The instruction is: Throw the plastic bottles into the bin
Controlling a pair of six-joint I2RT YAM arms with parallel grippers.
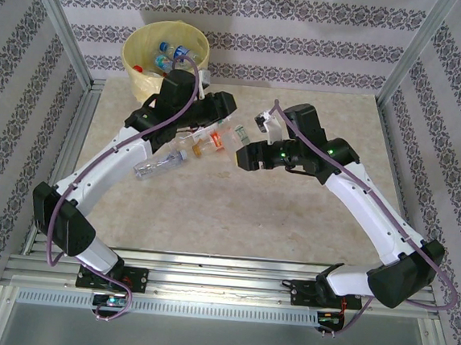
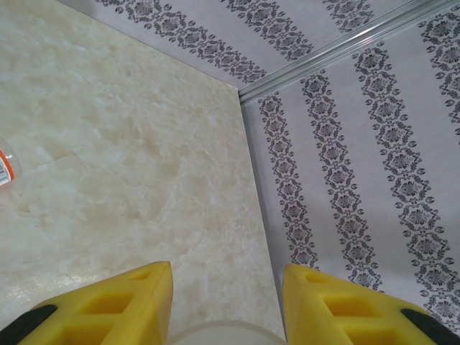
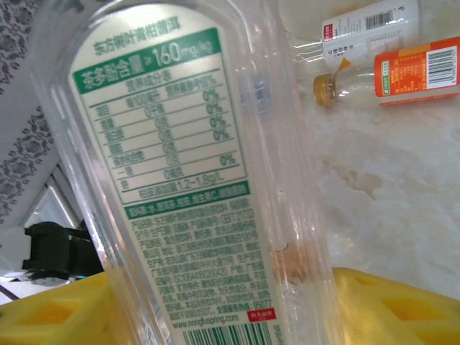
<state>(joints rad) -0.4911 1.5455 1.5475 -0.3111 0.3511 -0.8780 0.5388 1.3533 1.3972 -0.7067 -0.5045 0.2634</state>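
The marble table point(image 1: 235, 213) spans the floor of the cell; the bin point(image 1: 135, 61) stands at its far left, with several bottles point(image 1: 170, 54) lying inside; the left arm point(image 1: 110, 162) reaches far towards the bin's near side, and the right arm point(image 1: 365, 200) bends in towards the table's middle; a few loose bottles point(image 1: 209, 144) lie between them, one clear bottle point(image 1: 154, 168) nearer and further left. The right gripper point(image 3: 223, 309) has its yellow fingers close on both sides of a clear green-labelled bottle point(image 3: 187, 180); whether they squeeze it I cannot tell. The left gripper point(image 2: 228, 302) points at the far right corner; a pale rounded thing point(image 2: 226, 334) fills its gap; clamped or not, I cannot tell.
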